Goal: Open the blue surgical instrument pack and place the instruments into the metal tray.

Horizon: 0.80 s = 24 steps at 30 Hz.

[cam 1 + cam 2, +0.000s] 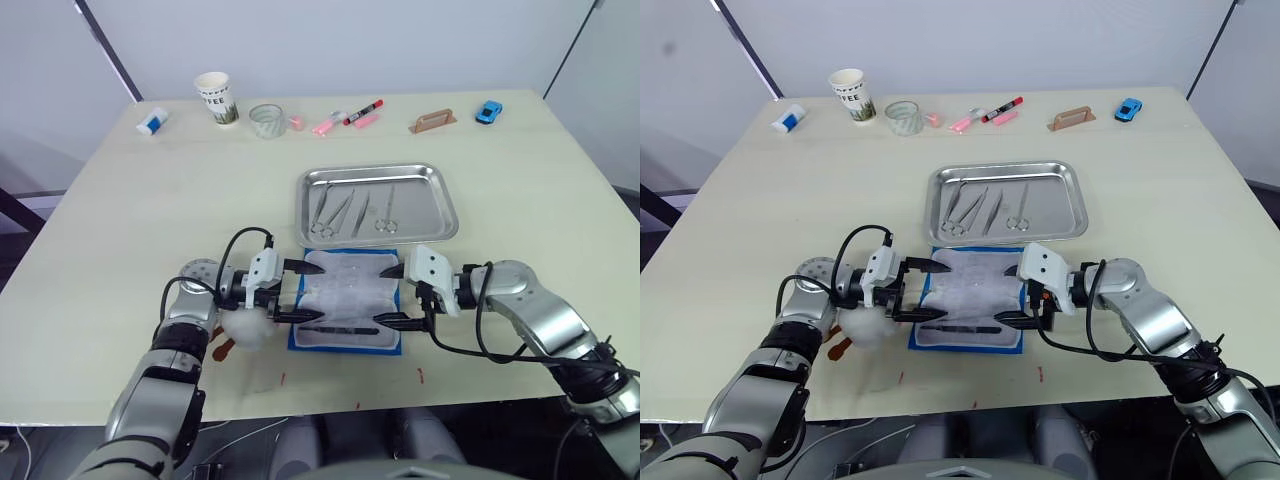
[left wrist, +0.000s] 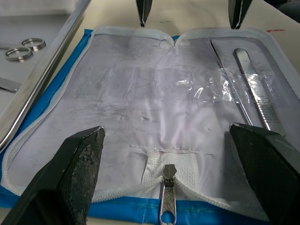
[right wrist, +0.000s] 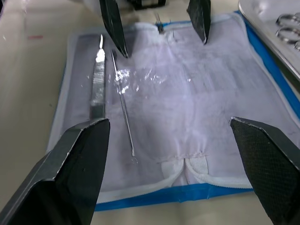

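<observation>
The blue surgical instrument pack (image 1: 347, 300) lies open flat near the table's front edge, pale lining up. Two slim instruments remain in it, along its near side: a flat handle (image 3: 97, 79) and a thin probe (image 3: 123, 103). Just behind the pack, the metal tray (image 1: 432, 205) holds several silvery instruments (image 1: 350, 210) with ring handles. My left gripper (image 1: 305, 292) is open at the pack's left side, fingers spread over the lining. At the pack's right side my right gripper (image 1: 382, 297) faces it, open as well. Nothing is between either pair of fingers.
A white plush toy (image 1: 245, 326) lies under my left wrist beside the pack. Along the far edge stand a paper cup (image 1: 215, 97), a tape roll (image 1: 267, 120), pink and red markers (image 1: 345, 117), a brown block (image 1: 432, 121) and a blue toy car (image 1: 488, 111).
</observation>
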{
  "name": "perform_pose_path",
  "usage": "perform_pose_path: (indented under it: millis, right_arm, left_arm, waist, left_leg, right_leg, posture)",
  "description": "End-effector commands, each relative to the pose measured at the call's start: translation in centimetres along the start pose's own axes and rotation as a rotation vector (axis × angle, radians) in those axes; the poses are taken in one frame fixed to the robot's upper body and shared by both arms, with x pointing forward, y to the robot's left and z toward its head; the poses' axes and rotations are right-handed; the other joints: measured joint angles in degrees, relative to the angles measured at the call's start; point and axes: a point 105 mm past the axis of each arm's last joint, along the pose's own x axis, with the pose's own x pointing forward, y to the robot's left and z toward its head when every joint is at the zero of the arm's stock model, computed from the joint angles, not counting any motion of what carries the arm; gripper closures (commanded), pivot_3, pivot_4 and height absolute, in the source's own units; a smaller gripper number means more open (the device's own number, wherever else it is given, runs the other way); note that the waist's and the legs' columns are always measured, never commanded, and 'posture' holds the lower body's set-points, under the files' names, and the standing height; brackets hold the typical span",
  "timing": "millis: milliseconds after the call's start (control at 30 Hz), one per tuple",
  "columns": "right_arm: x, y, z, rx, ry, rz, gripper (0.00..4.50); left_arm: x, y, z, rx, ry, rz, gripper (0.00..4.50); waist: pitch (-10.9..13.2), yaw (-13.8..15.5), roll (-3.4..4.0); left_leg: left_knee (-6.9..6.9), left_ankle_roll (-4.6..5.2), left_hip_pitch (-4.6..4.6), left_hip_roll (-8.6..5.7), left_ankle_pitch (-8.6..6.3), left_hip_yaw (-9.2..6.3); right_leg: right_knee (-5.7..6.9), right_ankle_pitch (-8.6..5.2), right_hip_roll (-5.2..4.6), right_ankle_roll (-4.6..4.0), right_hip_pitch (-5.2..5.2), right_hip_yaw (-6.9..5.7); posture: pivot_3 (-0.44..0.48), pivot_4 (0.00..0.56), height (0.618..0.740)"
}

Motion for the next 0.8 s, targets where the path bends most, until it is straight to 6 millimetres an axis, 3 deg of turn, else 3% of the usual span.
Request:
perform_pose_path:
  millis: [33,167,233,300,367,500,800]
  right_arm:
    - [0.7,0.0,0.6,-0.087,0.014,0.016,0.05]
    - [1.6,0.3,-0.1,-0.12,0.043,0.024,0.05]
    - [1.7,0.3,0.0,-0.115,0.033,0.028,0.57]
    - [1.7,0.3,0.0,-0.113,0.03,0.03,1.27]
    - [1.7,0.3,0.0,-0.114,0.03,0.031,2.46]
    - [1.6,0.4,-0.1,-0.119,0.033,0.038,4.44]
    - [0.8,0.8,0.2,-0.145,0.054,0.057,4.44]
  left_arm:
    - [0.5,-2.1,-2.6,-0.099,0.072,-0.07,0.0]
    - [0.5,-2.1,-2.6,-0.098,0.073,-0.069,0.0]
    - [0.5,-2.1,-2.6,-0.098,0.074,-0.068,0.0]
    - [0.5,-2.1,-2.6,-0.099,0.075,-0.068,0.0]
    - [0.5,-2.1,-2.6,-0.099,0.076,-0.068,0.0]
    - [0.5,-2.1,-2.7,-0.1,0.078,-0.066,0.0]
    - [0.5,-2.1,-2.8,-0.1,0.082,-0.066,0.0]
  waist:
    - [0.0,0.01,-0.01]
    - [0.01,0.04,-0.01]
    - [0.01,0.05,-0.01]
    - [0.01,0.04,-0.01]
    - [0.01,0.05,-0.02]
    - [0.01,0.07,-0.02]
    - [0.01,0.12,-0.02]
  left_leg:
    - [0.01,0.0,0.0,0.0,0.0,0.0]
    - [0.01,0.0,-0.01,0.0,0.0,0.01]
    - [0.01,0.0,0.0,0.0,0.0,0.0]
    - [0.02,0.0,0.0,0.0,0.0,0.01]
    - [0.04,0.0,0.0,0.0,0.0,0.01]
    - [0.04,0.0,0.0,0.0,0.0,0.01]
    - [0.06,0.0,0.01,0.0,0.0,0.01]
  right_leg:
    - [0.01,0.0,0.0,0.0,0.0,-0.01]
    - [-0.01,0.0,0.0,0.0,0.0,0.0]
    - [0.0,0.0,0.0,0.0,0.0,0.0]
    - [0.02,0.0,0.0,0.0,0.0,0.0]
    - [0.02,0.0,0.0,0.0,0.0,0.0]
    - [0.02,0.0,0.0,0.0,0.0,0.0]
    - [0.04,0.0,0.0,0.0,0.0,0.0]
  posture:
    - [0.0,0.15,0.74]
    - [0.0,0.15,0.74]
    - [0.0,0.15,0.74]
    - [0.0,0.15,0.74]
    - [0.0,0.15,0.74]
    - [0.0,0.15,0.74]
    - [0.0,0.15,0.74]
